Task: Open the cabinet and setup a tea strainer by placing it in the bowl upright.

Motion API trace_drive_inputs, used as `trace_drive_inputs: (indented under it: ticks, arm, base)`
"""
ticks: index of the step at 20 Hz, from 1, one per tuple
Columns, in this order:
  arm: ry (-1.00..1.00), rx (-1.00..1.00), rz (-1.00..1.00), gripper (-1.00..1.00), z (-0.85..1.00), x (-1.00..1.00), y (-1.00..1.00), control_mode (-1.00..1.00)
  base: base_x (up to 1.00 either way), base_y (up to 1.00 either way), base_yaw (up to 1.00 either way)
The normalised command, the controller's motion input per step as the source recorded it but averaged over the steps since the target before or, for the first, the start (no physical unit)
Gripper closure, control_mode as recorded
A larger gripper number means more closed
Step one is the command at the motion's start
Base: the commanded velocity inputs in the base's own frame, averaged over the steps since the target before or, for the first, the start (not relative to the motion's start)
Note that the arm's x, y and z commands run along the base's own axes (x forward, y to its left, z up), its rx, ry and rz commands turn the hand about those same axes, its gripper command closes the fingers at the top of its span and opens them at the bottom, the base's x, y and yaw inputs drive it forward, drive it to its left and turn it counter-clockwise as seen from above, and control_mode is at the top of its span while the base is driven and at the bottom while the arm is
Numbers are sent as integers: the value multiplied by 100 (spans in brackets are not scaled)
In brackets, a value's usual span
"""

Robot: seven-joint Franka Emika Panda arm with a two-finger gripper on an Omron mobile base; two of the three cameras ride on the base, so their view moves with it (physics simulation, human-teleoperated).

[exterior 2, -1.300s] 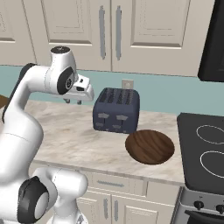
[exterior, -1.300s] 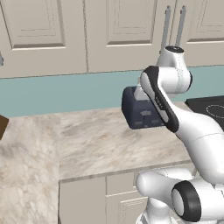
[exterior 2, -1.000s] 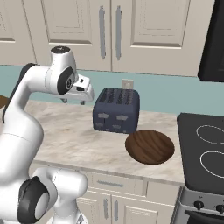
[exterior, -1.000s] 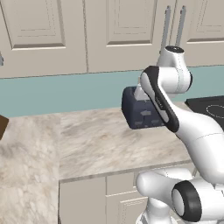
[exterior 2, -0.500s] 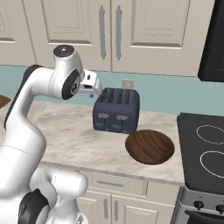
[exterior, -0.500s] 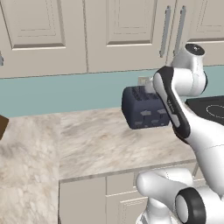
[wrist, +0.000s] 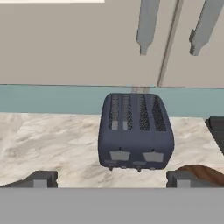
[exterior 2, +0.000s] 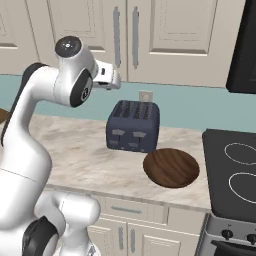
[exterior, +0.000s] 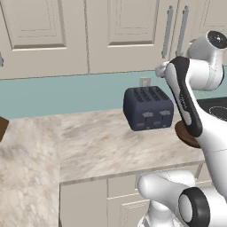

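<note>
**Cabinet shut, bowl waiting on the counter**

On the marble counter (exterior 2: 75, 150) we see the bowl (exterior 2: 171, 167) beside a navy toaster (exterior 2: 133, 125). Above, the cabinet (exterior 2: 150, 35) doors are closed. Our gripper (wrist: 111, 179) hangs before them, jaws wide apart and empty.

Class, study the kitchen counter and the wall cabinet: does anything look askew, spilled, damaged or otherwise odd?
Nothing stands out. The toaster stands upright and square on the counter, the bowl sits flat beside it, and the cabinet doors are shut and aligned. No spill or damage shows.
</note>
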Motion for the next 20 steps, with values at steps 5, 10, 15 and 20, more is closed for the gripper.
trace_drive_inputs:
  ticks: [5, 10, 15, 20]
  arm:
    - [-8, 0, -9, -100, 57, 0, -4, -100]
    - [-8, 0, -14, -100, 46, 1, -12, -100]
    - [-10, 3, -13, -100, 46, 2, -13, -100]
    - [-1, 6, -2, -100, 14, 27, -10, -100]
  base:
    - [0, 0, 0]
    - [0, 0, 0]
    - [0, 0, 0]
    - [0, 0, 0]
